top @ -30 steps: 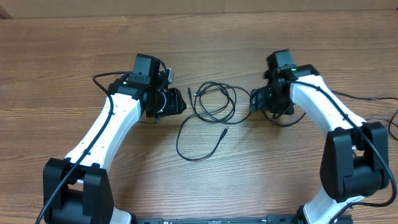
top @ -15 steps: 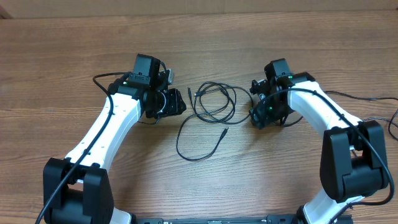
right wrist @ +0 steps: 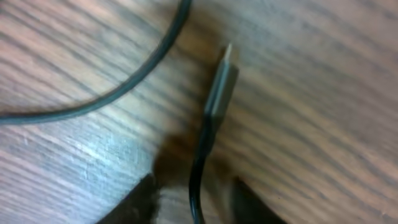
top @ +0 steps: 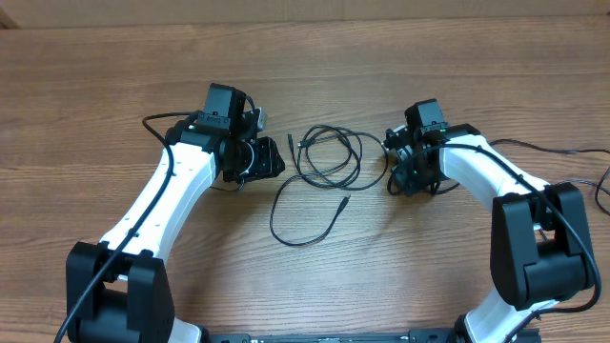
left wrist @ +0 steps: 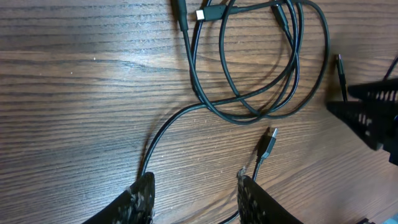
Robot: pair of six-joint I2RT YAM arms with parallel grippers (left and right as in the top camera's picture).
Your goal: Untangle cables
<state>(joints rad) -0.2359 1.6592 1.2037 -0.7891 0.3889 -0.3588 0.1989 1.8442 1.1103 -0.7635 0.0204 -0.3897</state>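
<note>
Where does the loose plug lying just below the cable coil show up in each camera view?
Overhead: the loose plug lies near the centre, just below the cable coil.
Left wrist: lower right of centre.
Right wrist: not in it; the other plug there seems a different cable end.
Shared landmark: the cable coil, seen overhead and by the left wrist.

A brown wood-grain table (top: 114,86) fills the view.

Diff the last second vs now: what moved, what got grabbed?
The right gripper slid slightly toward the robot's base and narrowed its jaws around one cable just behind its plug end; gaps show either side, so no grip yet. The left gripper, open, and the cables stayed put.
</note>
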